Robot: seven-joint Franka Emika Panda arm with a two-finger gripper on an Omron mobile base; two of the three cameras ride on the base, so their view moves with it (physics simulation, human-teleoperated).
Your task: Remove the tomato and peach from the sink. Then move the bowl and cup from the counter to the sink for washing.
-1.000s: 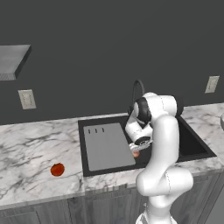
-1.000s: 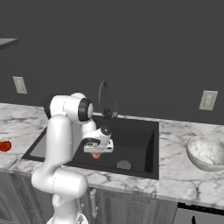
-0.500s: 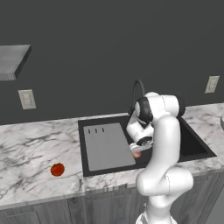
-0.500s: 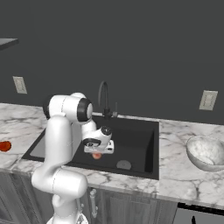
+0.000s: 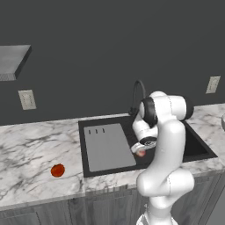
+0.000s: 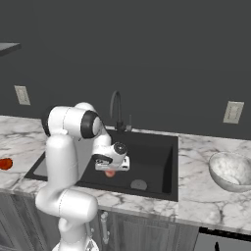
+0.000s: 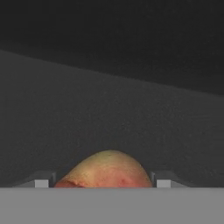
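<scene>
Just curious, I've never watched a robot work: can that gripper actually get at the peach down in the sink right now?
Probably yes: the gripper is closed with the peach between its fingertips and nothing in the way.

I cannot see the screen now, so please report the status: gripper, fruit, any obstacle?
Gripper low in the sink, fingers either side of the peach. Grip unconfirmed. Tomato out on the counter. No obstacle seen.

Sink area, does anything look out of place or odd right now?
Nothing looks spilled, tipped or damaged. The tomato already lies on the counter left of the sink, and the bowl sits upright on the right. The peach sits between the gripper's closed jaws in the sink, as the task would need.
</scene>
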